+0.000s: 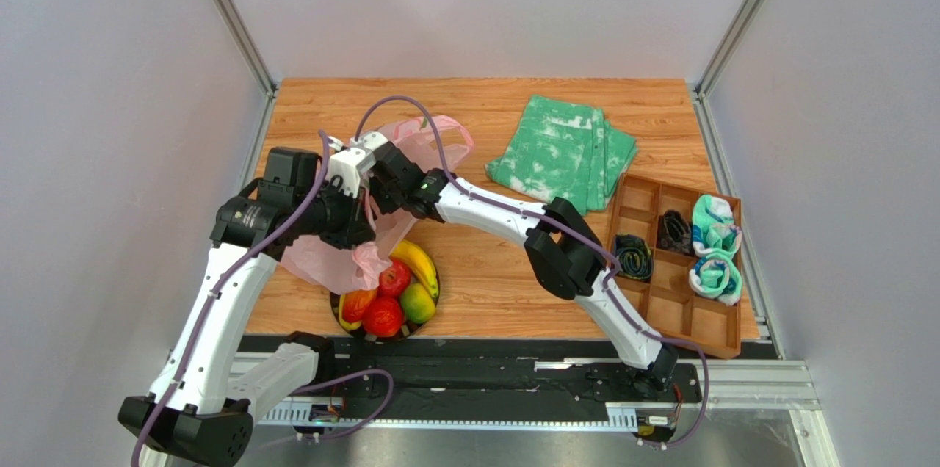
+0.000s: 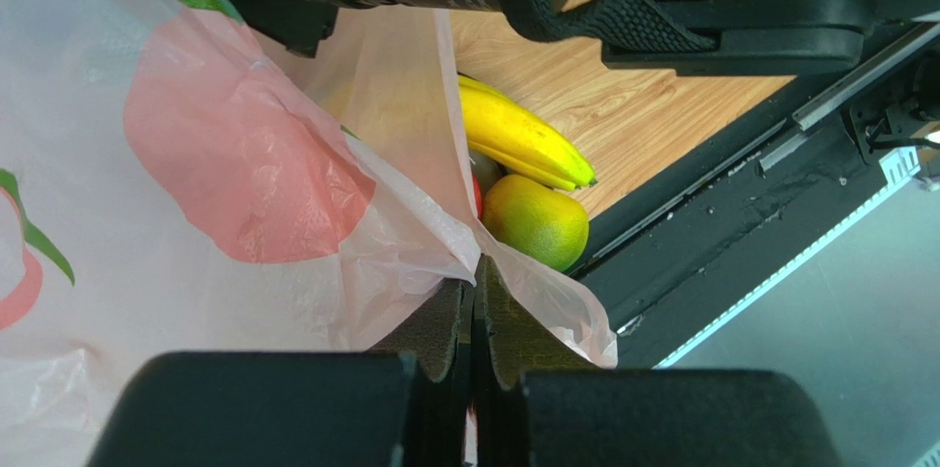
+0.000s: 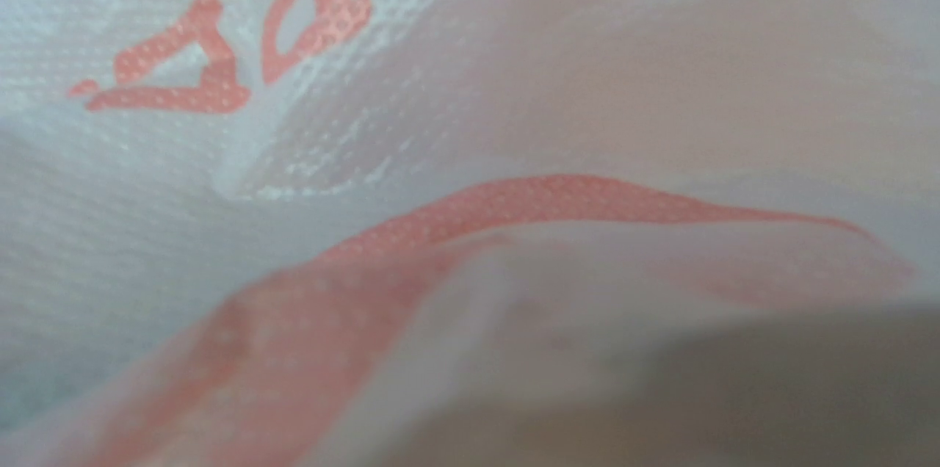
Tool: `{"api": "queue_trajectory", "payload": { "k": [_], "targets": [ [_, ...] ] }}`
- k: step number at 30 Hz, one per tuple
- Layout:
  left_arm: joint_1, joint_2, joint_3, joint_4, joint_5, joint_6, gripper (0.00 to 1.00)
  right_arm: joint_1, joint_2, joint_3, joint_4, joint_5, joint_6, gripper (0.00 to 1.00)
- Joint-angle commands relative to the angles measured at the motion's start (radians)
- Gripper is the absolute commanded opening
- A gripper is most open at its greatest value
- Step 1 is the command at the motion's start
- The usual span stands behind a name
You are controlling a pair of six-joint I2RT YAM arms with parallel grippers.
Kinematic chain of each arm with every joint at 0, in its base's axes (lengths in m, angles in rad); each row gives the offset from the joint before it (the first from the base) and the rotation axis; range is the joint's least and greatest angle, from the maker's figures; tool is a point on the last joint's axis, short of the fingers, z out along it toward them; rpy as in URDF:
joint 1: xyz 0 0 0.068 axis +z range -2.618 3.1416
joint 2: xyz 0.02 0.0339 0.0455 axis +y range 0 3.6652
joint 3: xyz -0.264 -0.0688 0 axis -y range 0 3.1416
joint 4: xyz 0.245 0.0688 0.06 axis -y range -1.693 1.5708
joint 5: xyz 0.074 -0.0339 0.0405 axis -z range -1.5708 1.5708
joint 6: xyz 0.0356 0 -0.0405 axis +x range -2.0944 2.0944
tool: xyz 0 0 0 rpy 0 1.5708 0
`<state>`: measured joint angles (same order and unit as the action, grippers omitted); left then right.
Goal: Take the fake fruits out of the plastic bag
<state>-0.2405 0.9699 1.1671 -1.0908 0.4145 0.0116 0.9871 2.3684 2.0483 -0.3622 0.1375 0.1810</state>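
Note:
The pink plastic bag (image 1: pixel 326 260) hangs lifted over the left of the table, and more of it trails back (image 1: pixel 441 137). My left gripper (image 2: pixel 477 282) is shut on a fold of the bag (image 2: pixel 221 159) and holds it up. Below the bag's mouth lie the fake fruits: a banana (image 1: pixel 419 262), two red apples (image 1: pixel 394 278), and a green-red mango (image 1: pixel 417 302). The left wrist view shows the banana (image 2: pixel 519 137) and the mango (image 2: pixel 537 221). My right gripper (image 1: pixel 388 174) is pushed into the bag. The bag's plastic (image 3: pixel 463 214) fills the right wrist view and hides the fingers.
The fruits sit on a dark round dish (image 1: pixel 337 315) near the table's front edge. A folded green-and-white cloth (image 1: pixel 563 153) lies at the back right. A wooden compartment tray (image 1: pixel 662 307) with rolled socks stands at the right. A black rail (image 1: pixel 497 362) runs along the front.

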Motion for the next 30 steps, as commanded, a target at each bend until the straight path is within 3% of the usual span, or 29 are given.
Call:
{"api": "queue_trajectory", "payload": {
  "k": [1, 5, 7, 11, 13, 16, 19, 24, 30],
  "targets": [
    [0.004, -0.005, 0.068, -0.03, 0.037, 0.042, 0.0, -0.004, 0.032, 0.073, 0.019, -0.064, -0.005, 0.85],
    [0.012, 0.01, 0.085, -0.052, -0.019, 0.05, 0.0, -0.007, -0.012, 0.07, -0.007, 0.01, 0.0, 0.85],
    [0.021, 0.009, 0.086, -0.046, -0.023, 0.059, 0.0, -0.018, -0.026, 0.061, -0.009, -0.065, 0.0, 0.81],
    [0.029, 0.03, 0.109, -0.034, -0.003, 0.094, 0.0, -0.024, -0.029, 0.026, -0.021, -0.038, 0.02, 0.81],
    [0.032, 0.042, 0.12, -0.029, -0.005, 0.108, 0.0, -0.033, -0.053, -0.065, -0.029, 0.08, 0.057, 0.87],
    [0.032, 0.044, 0.129, -0.017, -0.008, 0.117, 0.0, -0.068, -0.167, -0.248, -0.035, 0.117, 0.096, 0.89],
    [0.032, 0.036, 0.12, 0.008, 0.018, 0.126, 0.0, -0.106, -0.294, -0.376, -0.043, 0.065, 0.106, 0.86],
    [0.032, 0.035, 0.098, 0.032, 0.05, 0.142, 0.0, -0.074, -0.434, -0.416, -0.012, 0.002, 0.063, 0.83],
    [0.032, 0.036, 0.105, 0.017, 0.086, 0.143, 0.0, -0.01, -0.365, -0.367, 0.003, -0.105, 0.072, 0.77]
  ]
}}
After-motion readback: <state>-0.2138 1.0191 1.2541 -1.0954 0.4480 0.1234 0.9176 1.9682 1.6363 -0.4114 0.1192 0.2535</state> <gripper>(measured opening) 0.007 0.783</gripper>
